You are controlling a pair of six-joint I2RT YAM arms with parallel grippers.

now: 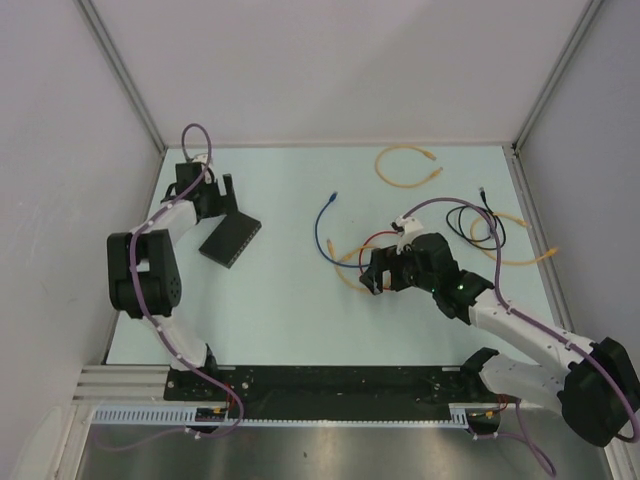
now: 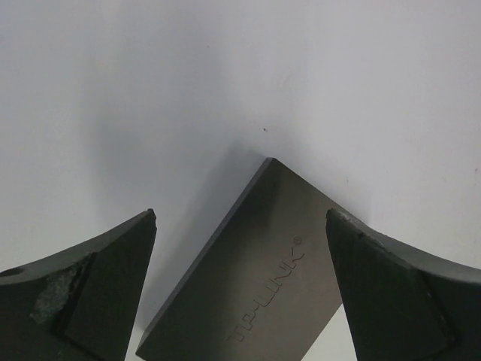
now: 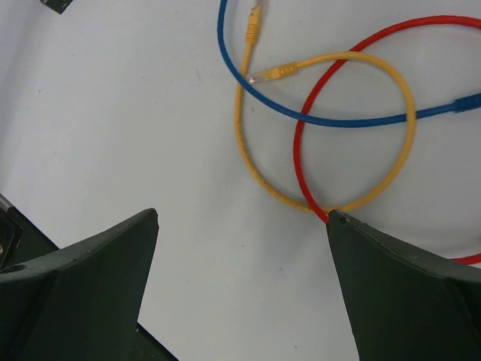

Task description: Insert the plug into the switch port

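Observation:
The switch [image 1: 230,240] is a flat black box lying at an angle on the table's left side. My left gripper [image 1: 218,200] is open just above its far corner. In the left wrist view the switch [image 2: 263,286] shows its lettered top between the open fingers [image 2: 98,293]; its sockets do not show. My right gripper [image 1: 373,277] is open and empty, low over the table's middle beside a tangle of cables. In the right wrist view a yellow cable's plug [image 3: 267,74] lies ahead of the open gripper [image 3: 242,214], with a red cable [image 3: 301,162] passing beneath the right fingertip.
A blue cable [image 1: 322,225] lies between the switch and the right gripper, and it shows in the right wrist view [image 3: 346,122]. A black cable [image 1: 470,222] and yellow cables [image 1: 405,168] lie at the back right. Walls enclose the table on three sides.

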